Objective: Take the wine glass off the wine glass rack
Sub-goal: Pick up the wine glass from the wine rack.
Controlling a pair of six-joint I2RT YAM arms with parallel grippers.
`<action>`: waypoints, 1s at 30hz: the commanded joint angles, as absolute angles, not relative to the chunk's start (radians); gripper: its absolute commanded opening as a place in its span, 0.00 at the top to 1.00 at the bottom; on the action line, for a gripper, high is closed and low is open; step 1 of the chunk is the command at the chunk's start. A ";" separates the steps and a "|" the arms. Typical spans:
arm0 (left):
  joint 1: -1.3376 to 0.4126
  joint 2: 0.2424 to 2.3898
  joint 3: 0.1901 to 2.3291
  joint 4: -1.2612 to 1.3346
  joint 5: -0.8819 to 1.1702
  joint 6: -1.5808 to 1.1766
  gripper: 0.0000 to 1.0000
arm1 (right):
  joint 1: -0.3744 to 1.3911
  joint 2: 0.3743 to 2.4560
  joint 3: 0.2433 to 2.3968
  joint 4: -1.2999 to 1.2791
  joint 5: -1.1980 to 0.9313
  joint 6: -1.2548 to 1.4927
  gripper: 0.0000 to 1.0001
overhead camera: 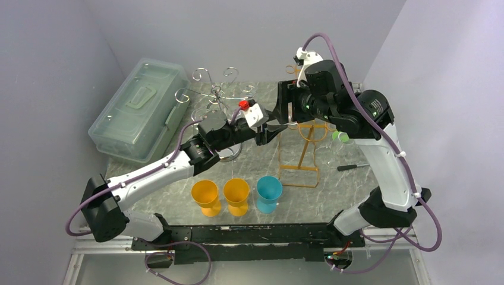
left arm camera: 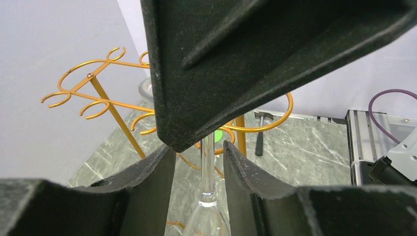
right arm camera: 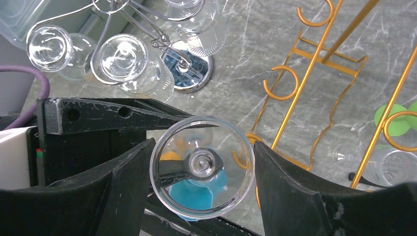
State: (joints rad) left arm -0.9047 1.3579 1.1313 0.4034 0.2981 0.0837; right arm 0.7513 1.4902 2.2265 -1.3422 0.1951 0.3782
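A clear wine glass hangs foot up, bowl down, clear of the gold wire rack [overhead camera: 300,151]. In the right wrist view its round foot [right arm camera: 202,166] fills the gap between my right gripper's [right arm camera: 202,143] fingers, touching both. My right gripper [overhead camera: 289,111] holds it from above. In the left wrist view the glass stem [left arm camera: 208,167] stands between my left gripper's [left arm camera: 198,146] fingers with a gap on each side, so that gripper is open around it. The left gripper [overhead camera: 273,127] sits just under the right one. The gold rack [left arm camera: 98,93] stands behind.
A silver rack [overhead camera: 217,98] with several hanging glasses stands at the back left, beside a clear plastic box [overhead camera: 139,110]. Two orange cups [overhead camera: 206,196] [overhead camera: 236,195] and a blue cup [overhead camera: 268,193] stand near the front. A dark tool [overhead camera: 350,167] lies right of the gold rack.
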 commanded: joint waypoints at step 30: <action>-0.909 1.324 1.279 0.338 0.191 -0.211 1.00 | 0.750 1.185 1.853 -0.731 0.148 0.410 0.00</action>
State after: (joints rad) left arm -0.9085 1.3819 1.2106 0.3496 0.2562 -0.1234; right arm 0.7475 1.2575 1.9114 -0.9718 0.1612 0.4042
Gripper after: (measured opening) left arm 0.147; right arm 0.992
